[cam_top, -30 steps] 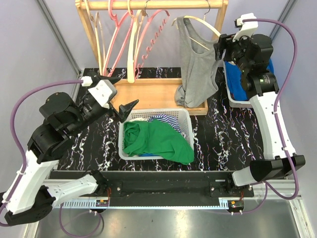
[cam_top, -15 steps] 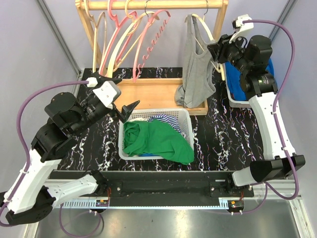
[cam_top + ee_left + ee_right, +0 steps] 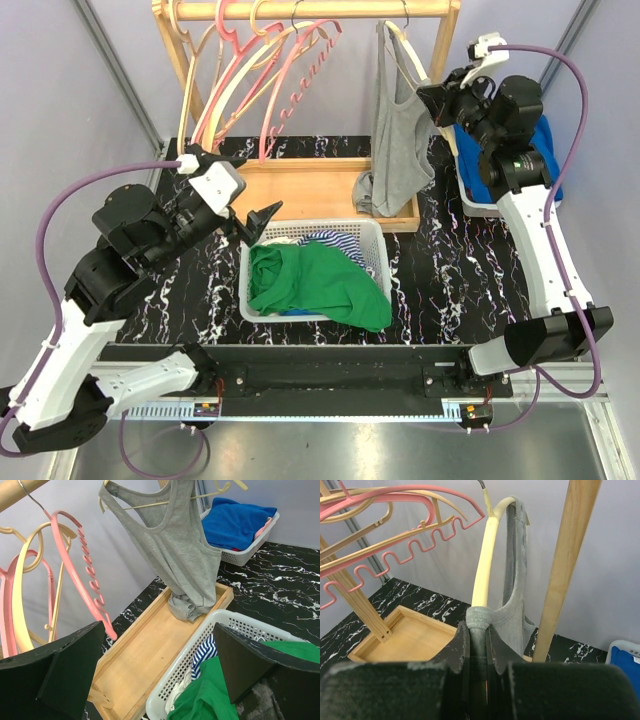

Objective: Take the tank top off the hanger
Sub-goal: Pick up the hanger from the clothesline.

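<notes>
Black marbled table (image 3: 430,290) under everything, both arm bases at its near edge. At the back, a wooden rack: rail (image 3: 330,9) across the top, shallow tray base (image 3: 300,185) on the tabletop. In front of the tray, mid-table, a white basket (image 3: 340,224) heaped with a green garment (image 3: 320,280) and a bit of blue-and-white striped cloth. On the right side of the table, beside the rack's post, a white bin (image 3: 470,205) holding folded blue cloth (image 3: 235,522). Grey tank top (image 3: 400,140) at the right end of the rail, draped on a cream hanger (image 3: 482,570), body hanging straight down, hem bunched in the right end of the tray. Along the left and middle of the rail, a cluster of bare pink hangers (image 3: 290,70) and cream ones, tilted at various angles. Right gripper (image 3: 432,100) raised level with the hanger's shoulder, beside the post; seen from its wrist, jaws drawn in almost to touching and pinching the grey strap where it wraps the cream hanger's arm, fabric showing between the black fingers (image 3: 462,645). Left gripper (image 3: 248,188) high over the table to the left, between the tray's front edge and the basket's back corner, jaws spread as wide as can be, nothing between them, touching nothing, pointed toward the tank top.
</notes>
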Motion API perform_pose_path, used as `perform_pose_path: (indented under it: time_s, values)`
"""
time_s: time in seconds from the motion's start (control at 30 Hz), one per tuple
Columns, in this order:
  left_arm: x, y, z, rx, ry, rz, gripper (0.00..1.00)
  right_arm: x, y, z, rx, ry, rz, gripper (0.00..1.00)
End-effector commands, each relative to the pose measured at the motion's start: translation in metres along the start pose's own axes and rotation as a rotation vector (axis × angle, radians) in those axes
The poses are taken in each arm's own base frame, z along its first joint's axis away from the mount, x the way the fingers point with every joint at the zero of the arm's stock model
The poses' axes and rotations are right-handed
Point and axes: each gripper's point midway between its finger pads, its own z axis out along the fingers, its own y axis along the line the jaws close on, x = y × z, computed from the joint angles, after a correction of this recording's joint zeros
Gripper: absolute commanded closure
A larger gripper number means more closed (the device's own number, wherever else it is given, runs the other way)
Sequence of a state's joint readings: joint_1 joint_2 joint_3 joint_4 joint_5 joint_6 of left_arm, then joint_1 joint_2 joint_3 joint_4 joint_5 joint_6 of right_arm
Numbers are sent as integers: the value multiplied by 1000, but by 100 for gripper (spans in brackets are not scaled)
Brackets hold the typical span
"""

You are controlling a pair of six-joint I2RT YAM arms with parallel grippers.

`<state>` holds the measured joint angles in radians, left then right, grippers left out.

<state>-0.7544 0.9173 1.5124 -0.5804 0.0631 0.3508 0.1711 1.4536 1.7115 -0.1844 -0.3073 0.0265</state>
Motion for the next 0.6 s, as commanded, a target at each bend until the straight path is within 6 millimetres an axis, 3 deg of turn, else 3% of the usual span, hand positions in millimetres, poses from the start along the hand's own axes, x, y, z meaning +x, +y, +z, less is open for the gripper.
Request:
perform_pose_path:
  time_s: [0.0,0.3,0.47,0.57]
  values:
    - [-23,10,-1,-29,-71,9,1,-66,17,-20,-49,-217,-95,100]
    - [-23,10,3,-23,-67,17,1,-120,37,-33,-120,-403,-120,100]
    - [-22,11,0,-26,-71,21,1,-125,44,-39,-153,-405,-83,100]
    - [-21,10,-1,-24,-72,23,1,-116,50,-51,-164,-358,-76,100]
